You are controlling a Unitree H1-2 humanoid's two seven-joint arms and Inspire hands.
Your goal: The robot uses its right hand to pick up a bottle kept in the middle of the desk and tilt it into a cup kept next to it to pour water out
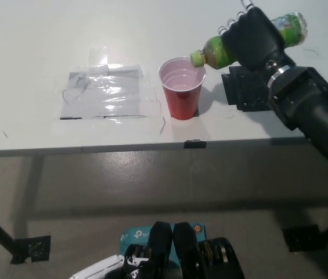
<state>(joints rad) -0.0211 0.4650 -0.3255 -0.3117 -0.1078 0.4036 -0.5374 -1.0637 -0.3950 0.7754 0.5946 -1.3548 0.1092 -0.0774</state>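
Note:
My black right hand (255, 39) is shut on a green bottle (217, 51) and holds it in the air, tilted down to the left. The bottle's green cap end hangs just over the right rim of a red cup (182, 89). The cup stands upright on the white desk (47, 40) and has liquid inside. No stream between bottle and cup can be made out. The bottle's bottom end sticks out past my hand at the upper right. My black left hand (97, 270) rests low at the bottom edge, mostly out of view.
A clear plastic sheet (107, 93) is taped flat to the desk left of the cup. A black square marker (242, 88) lies on the desk below my right hand. The desk's front edge (123, 149) runs across the middle, with floor below.

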